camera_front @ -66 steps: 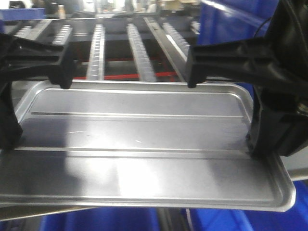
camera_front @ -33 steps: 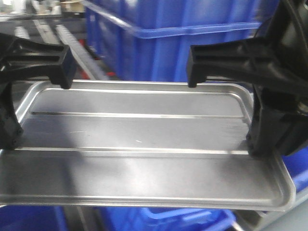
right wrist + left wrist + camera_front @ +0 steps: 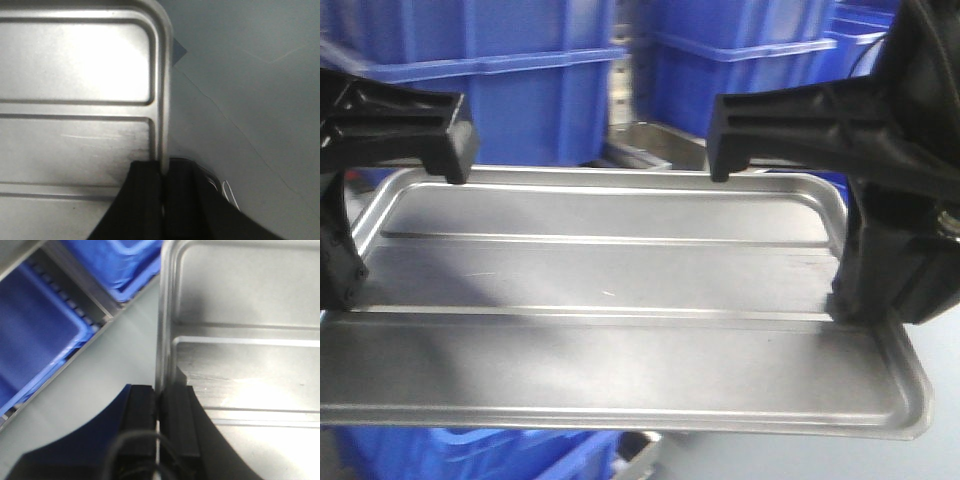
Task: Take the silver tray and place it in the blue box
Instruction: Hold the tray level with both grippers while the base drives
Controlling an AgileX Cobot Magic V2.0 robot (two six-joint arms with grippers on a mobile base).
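– Location of silver tray [image 3: 620, 330]?
– Off every surface and carried roughly level. Its ribs run 9 to 3 across the front view. Nothing lies in it.

– Grip?
– At the 9 o'clock short end, left gripper [image 3: 159, 407] pinches the raised rim, one pad outside and one inside. At the 3 o'clock end, right gripper [image 3: 162, 175] has the same pinch. Both bite the rim only, with no support under the base.

– Blue box?
– Stacked blue crates [image 3: 490, 80] stand at 12, well beyond the far rim. A blue rim shows under the tray's near edge at 6. I take that one for the blue box [image 3: 470, 455], but cannot be sure. The tray is inside none of them. Grey floor [image 3: 250, 75] lies past the 3 o'clock end.

– Risks from here?
– Judgement only.
  - The metal is thin and slick and the pads are narrow. If one arm leads the other, the tray could twist and slide out of a pinch.
  - If the arms drift apart, the pads could pull off the rim. If they press inward, the sheet could bow.
  - The front view has the tray covering whatever sits below, so the descent is half blind. A corner could catch the box lip and lever the tray loose.
  - If the two releases are out of step, one end drops first and the tray ends up propped on a wall.
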